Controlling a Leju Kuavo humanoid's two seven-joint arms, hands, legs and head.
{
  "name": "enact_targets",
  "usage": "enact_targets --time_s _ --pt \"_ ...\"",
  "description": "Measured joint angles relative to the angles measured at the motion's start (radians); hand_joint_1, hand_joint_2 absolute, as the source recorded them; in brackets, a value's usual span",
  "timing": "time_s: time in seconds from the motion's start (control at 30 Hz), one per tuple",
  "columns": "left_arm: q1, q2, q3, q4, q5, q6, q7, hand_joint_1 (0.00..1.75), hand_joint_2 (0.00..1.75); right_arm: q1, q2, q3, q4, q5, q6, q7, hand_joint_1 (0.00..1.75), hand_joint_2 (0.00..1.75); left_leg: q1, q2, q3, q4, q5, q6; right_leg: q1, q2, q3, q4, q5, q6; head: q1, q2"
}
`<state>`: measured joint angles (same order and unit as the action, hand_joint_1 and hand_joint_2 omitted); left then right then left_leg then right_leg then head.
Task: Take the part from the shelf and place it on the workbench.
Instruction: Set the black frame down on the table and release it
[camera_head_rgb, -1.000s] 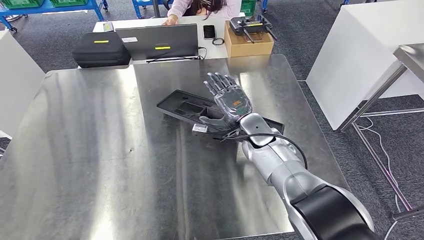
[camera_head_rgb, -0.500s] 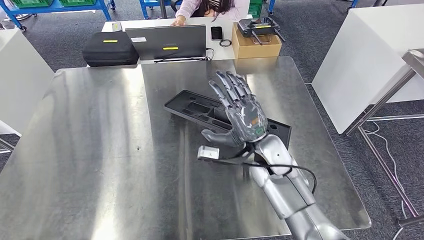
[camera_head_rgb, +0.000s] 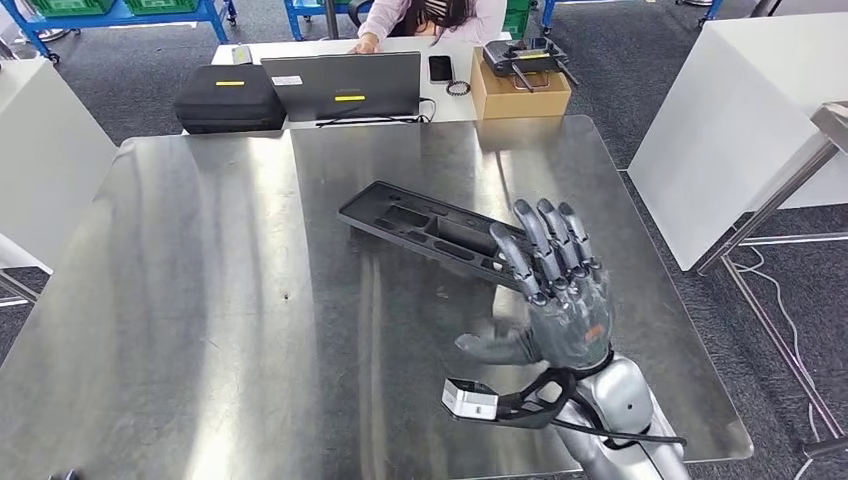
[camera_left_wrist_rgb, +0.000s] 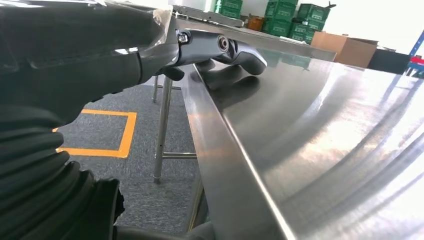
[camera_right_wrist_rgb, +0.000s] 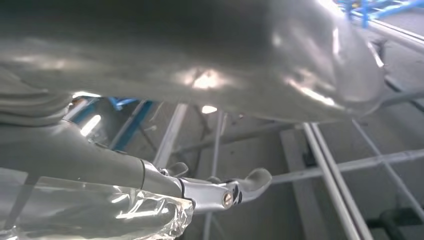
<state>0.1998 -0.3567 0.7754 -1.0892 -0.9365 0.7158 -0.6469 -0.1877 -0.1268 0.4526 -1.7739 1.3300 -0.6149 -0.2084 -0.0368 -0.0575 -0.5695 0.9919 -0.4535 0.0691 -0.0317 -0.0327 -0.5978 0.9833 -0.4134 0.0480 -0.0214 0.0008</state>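
Workbench (camera_head_rgb: 200, 300) glossy brushed metal; part (camera_head_rgb: 420, 225) matt black plastic

Right hand (camera_head_rgb: 560, 310): grey fingers, silver wrist, black cable, small white wrist box.

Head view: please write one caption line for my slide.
Open right robot hand raised over the steel workbench, with the black part lying flat on the bench beyond its fingers.

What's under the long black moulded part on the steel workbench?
The long black moulded part lies flat on the steel workbench; its near end is hidden behind the right hand.
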Motion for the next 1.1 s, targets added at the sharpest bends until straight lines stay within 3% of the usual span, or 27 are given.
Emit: enact_targets --time_s 0.1,0.13,0.2,0.27,0.3,0.33,0.4,0.47,0.53,0.6,0.63,0.73,0.77,0.8,0.83,0.93,0.97,1.0,1.1 --pt "0.047 -0.001 -0.096 -0.073 -0.054 0.001 0.177 0.00 0.00 0.088 -0.017 -0.041 -0.053 -0.008 -0.010 -0.006 0.00 0.00 0.007 0.001 0.006 -0.017 0.019 0.013 -0.001 0.003 -0.003 0.014 -0.009 0.006 0.000 0.000" --pt "0.065 -0.002 -0.144 -0.108 -0.085 0.001 0.264 0.00 0.00 0.112 -0.021 -0.055 -0.064 -0.017 -0.012 -0.010 0.00 0.00 0.011 0.002 0.007 -0.025 0.027 0.018 -0.001 0.008 -0.015 0.043 -0.029 0.005 0.002 0.000" --pt "0.094 -0.003 -0.244 -0.177 -0.153 0.000 0.440 0.00 0.00 0.153 -0.028 -0.084 -0.077 -0.039 -0.015 -0.019 0.00 0.00 0.016 0.002 -0.002 -0.031 0.040 0.023 -0.002 0.020 -0.064 0.160 -0.102 -0.002 0.006 0.000" --pt "0.122 -0.002 -0.336 -0.235 -0.209 0.000 0.573 0.00 0.00 0.189 -0.034 -0.111 -0.081 -0.062 -0.018 -0.031 0.00 0.00 0.017 0.001 -0.020 -0.031 0.053 0.021 -0.002 0.025 -0.104 0.273 -0.162 -0.001 0.008 0.000" --pt "0.136 -0.002 -0.375 -0.258 -0.229 -0.001 0.615 0.00 0.00 0.205 -0.036 -0.124 -0.082 -0.074 -0.019 -0.037 0.00 0.00 0.019 0.001 -0.032 -0.030 0.060 0.017 -0.002 0.026 -0.096 0.280 -0.170 0.004 0.008 0.000" --pt "0.148 -0.003 -0.412 -0.278 -0.246 -0.003 0.646 0.00 0.00 0.218 -0.037 -0.136 -0.083 -0.086 -0.019 -0.044 0.00 0.00 0.021 0.001 -0.044 -0.027 0.067 0.012 -0.003 0.026 -0.064 0.245 -0.165 0.012 0.009 0.000" --pt "0.166 -0.003 -0.476 -0.313 -0.268 -0.006 0.681 0.00 0.00 0.236 -0.037 -0.157 -0.087 -0.105 -0.020 -0.059 0.00 0.00 0.026 0.001 -0.068 -0.012 0.078 0.000 -0.005 0.023 0.032 0.104 -0.141 0.022 0.008 0.000" --pt "0.180 -0.003 -0.526 -0.338 -0.270 -0.009 0.680 0.00 0.00 0.253 -0.034 -0.176 -0.095 -0.124 -0.021 -0.084 0.00 0.00 0.028 0.000 -0.079 0.006 0.077 -0.015 0.000 0.019 0.082 0.016 -0.120 0.012 0.008 0.000" --pt "0.194 -0.005 -0.563 -0.348 -0.245 -0.011 0.627 0.00 0.00 0.272 -0.027 -0.198 -0.101 -0.146 -0.021 -0.118 0.00 0.00 0.031 -0.001 -0.080 0.009 0.076 -0.032 0.009 0.019 0.079 0.010 -0.105 -0.011 0.008 0.000" --pt "0.201 -0.009 -0.587 -0.347 -0.210 -0.012 0.538 0.00 0.00 0.285 -0.016 -0.216 -0.102 -0.165 -0.021 -0.150 0.00 0.00 0.038 0.009 -0.091 0.019 0.070 -0.044 0.005 0.019 0.071 0.008 -0.085 -0.031 0.008 0.000" --pt "0.199 -0.011 -0.594 -0.346 -0.196 -0.012 0.497 0.00 0.00 0.291 -0.010 -0.223 -0.102 -0.174 -0.021 -0.160 0.00 0.00 0.041 0.020 -0.104 0.045 0.044 -0.050 0.002 0.017 0.065 0.007 -0.073 -0.040 0.006 0.000" --pt "0.177 -0.012 -0.609 -0.339 -0.174 -0.012 0.431 0.00 0.00 0.307 -0.001 -0.237 -0.101 -0.193 -0.021 -0.176 0.00 0.00 0.051 0.051 -0.159 0.226 -0.103 -0.068 0.001 0.011 0.041 0.007 -0.045 -0.051 -0.001 0.000" --pt "0.171 -0.011 -0.611 -0.336 -0.170 -0.012 0.424 0.00 0.00 0.312 0.001 -0.241 -0.101 -0.196 -0.021 -0.178 0.00 0.00 0.054 0.053 -0.165 0.279 -0.136 -0.073 0.001 0.011 0.032 0.008 -0.036 -0.049 -0.001 0.000" --pt "0.168 -0.011 -0.613 -0.334 -0.168 -0.012 0.421 0.00 0.00 0.316 0.002 -0.244 -0.101 -0.197 -0.021 -0.181 0.00 0.00 0.057 0.054 -0.154 0.298 -0.149 -0.076 0.001 0.011 0.024 0.009 -0.028 -0.047 -0.001 0.000" --pt "0.166 -0.011 -0.615 -0.331 -0.167 -0.012 0.420 0.00 0.00 0.320 0.002 -0.247 -0.101 -0.198 -0.021 -0.182 0.00 0.00 0.060 0.055 -0.123 0.277 -0.144 -0.077 0.000 0.013 0.015 0.009 -0.020 -0.043 -0.001 0.000" --pt "0.154 -0.011 -0.619 -0.325 -0.155 -0.012 0.393 0.00 0.00 0.327 0.004 -0.256 -0.101 -0.213 -0.021 -0.197 0.00 0.00 0.064 0.053 0.036 0.076 -0.094 -0.073 0.002 0.017 -0.001 0.011 -0.002 -0.025 -0.001 0.000" --pt "0.149 -0.011 -0.620 -0.322 -0.148 -0.012 0.375 0.00 0.00 0.329 0.005 -0.260 -0.101 -0.223 -0.021 -0.207 0.00 0.00 0.062 0.052 0.068 0.031 -0.085 -0.068 0.004 0.017 -0.003 0.012 0.003 -0.018 0.002 0.000" --pt "0.146 -0.011 -0.619 -0.317 -0.141 -0.012 0.355 0.00 0.00 0.330 0.006 -0.265 -0.101 -0.236 -0.021 -0.220 0.00 0.00 0.057 0.051 0.082 0.010 -0.082 -0.061 0.006 0.016 -0.003 0.011 0.008 -0.010 0.005 0.000" --pt "0.142 -0.012 -0.617 -0.301 -0.126 -0.013 0.309 0.00 0.00 0.337 0.015 -0.281 -0.100 -0.314 -0.021 -0.266 0.00 0.00 0.043 0.054 0.071 0.006 -0.062 -0.031 0.004 0.017 -0.011 0.013 0.014 0.011 0.010 0.000"
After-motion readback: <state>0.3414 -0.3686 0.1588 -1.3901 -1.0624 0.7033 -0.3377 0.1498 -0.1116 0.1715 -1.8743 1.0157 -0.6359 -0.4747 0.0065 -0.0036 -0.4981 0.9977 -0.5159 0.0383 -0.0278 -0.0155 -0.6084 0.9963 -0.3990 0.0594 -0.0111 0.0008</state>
